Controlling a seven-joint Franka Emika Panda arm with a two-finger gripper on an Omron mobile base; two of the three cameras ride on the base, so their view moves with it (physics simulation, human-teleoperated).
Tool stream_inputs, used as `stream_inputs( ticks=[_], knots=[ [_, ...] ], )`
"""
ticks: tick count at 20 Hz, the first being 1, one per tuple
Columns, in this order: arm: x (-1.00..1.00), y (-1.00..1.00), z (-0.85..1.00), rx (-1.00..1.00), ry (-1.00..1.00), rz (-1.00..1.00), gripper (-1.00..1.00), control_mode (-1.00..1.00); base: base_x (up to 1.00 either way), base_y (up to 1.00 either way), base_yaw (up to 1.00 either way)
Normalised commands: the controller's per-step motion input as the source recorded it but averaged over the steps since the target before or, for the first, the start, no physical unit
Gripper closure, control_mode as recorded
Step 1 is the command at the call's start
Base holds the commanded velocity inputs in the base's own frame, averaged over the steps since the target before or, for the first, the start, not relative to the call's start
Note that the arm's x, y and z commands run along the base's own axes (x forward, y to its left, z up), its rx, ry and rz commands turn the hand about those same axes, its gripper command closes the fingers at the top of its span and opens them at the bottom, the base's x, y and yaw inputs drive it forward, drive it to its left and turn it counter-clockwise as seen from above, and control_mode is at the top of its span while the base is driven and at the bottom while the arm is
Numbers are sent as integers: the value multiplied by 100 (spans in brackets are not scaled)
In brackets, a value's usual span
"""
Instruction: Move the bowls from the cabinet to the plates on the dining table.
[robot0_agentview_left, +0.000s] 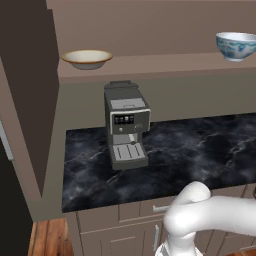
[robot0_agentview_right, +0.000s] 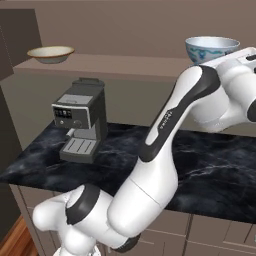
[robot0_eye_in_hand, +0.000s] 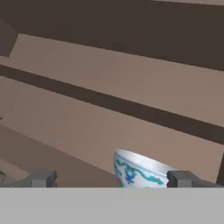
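Hovering wide open, the claw (robot0_eye_in_hand: 111, 179) holds nothing; the blue bowl (robot0_eye_in_hand: 139, 171) sits upright between its tips, nearer the right one. Arm (robot0_agentview_right: 165, 130) reaches up from the base, elbow bent, forearm level with the shelf (robot0_agentview_left: 165, 67). Blue bowl stands at the shelf's right, cream bowl (robot0_agentview_left: 87, 58) well apart at the left, both rim up. Bare shelf between them. Coffee machine (robot0_agentview_left: 126, 125) on the worktop (robot0_agentview_left: 200, 150) below.

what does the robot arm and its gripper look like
The arm is glossy white with rounded, bulging links and dark grey bands at the joints, plus small grey lettering along one link. The gripper has two small, blocky, dark grey fingertips. No cables show.
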Motion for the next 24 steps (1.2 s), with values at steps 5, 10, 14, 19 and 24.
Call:
stream_inputs(
  ticks=[5, 10, 14, 19, 24],
  knots=[
    [-10, 47, 0, -9, -15, 6, -100, -100, 0, 0, 0],
    [-2, 47, 4, -6, -11, 8, -100, -100, 0, 0, 0],
    [0, 54, -2, 2, 3, 3, -100, -100, 0, 0, 0],
    [-10, 34, 0, 18, 4, -2, -100, -100, 0, 0, 0],
    [-12, 31, 0, 19, 5, -2, -100, -100, 0, 0, 0]
  ],
)
